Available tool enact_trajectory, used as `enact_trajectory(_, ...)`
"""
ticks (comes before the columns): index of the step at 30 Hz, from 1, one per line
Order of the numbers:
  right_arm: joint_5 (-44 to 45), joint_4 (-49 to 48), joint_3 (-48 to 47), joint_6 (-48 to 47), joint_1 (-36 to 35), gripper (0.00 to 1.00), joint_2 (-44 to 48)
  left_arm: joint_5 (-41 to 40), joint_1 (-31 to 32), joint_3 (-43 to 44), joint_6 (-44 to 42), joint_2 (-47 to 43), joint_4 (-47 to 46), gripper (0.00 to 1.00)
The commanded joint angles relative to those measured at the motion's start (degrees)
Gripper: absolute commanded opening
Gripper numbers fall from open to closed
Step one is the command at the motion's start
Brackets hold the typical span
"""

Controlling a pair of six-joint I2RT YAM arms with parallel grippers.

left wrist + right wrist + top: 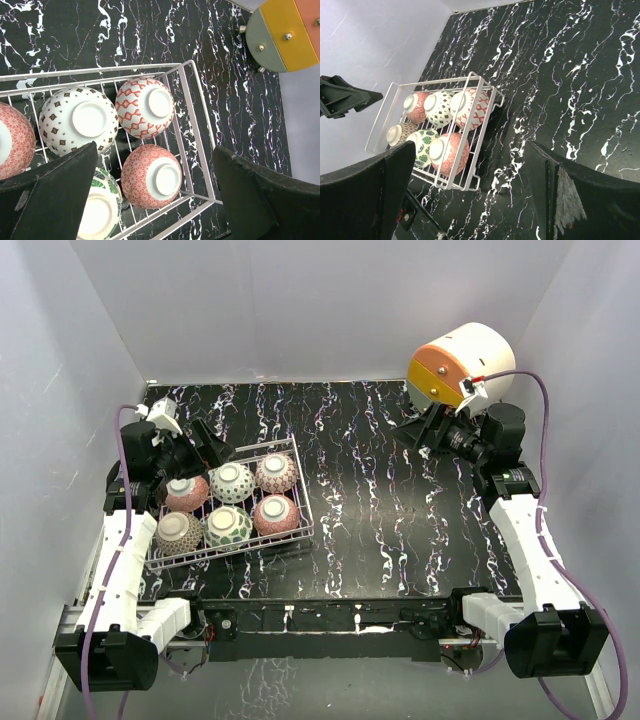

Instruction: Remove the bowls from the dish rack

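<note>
The wire dish rack [304,490] stands at the table's left and holds six bowls upside down. The back row has a pink bowl [185,492], a white diamond-patterned bowl [232,482] and a red-lattice bowl [276,472]. The front row has a beige bowl [178,533], a green-leaf bowl [229,526] and a pink-red bowl [276,514]. My left gripper [208,448] is open and empty above the rack's back left; its view looks down on the pink-red bowl [151,176] and the rack's corner [191,62]. My right gripper [422,430] is open and empty at the far right, well away from the rack [472,76].
A white, orange and yellow cylindrical drawer unit [460,365] lies at the back right, just behind my right gripper, and shows in the left wrist view [285,35]. White walls enclose the black marbled table [400,500] on three sides.
</note>
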State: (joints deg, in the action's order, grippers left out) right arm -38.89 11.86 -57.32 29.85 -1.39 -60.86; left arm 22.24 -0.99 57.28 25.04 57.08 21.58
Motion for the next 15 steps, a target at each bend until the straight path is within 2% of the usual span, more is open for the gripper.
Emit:
enact_trajectory(1, 2.05, -1.03, -2.59, -2.77, -0.01, 0.94, 3.39, 0.61, 0.22, 1.58, -0.36, -0.36, 0.54, 0.97)
enact_trajectory(9, 3.54, -0.96, -2.89, -4.1, -0.05, 0.92, 4.66, 0.01, 0.21, 1.52, -0.71, -0.19, 0.62, 0.97)
enact_trajectory(13, 4.06, -0.56, -2.69, -5.82, -0.03, 0.92, 4.21, -2.75, 0.23, 1.26, -1.09, -1.0, 1.29, 0.97)
enact_trajectory(15, 4.01, 0.96, -3.83, -6.48, -0.13, 0.89, 2.3, -4.52, 0.2, 1.85, -0.74, -0.78, 2.78, 0.97)
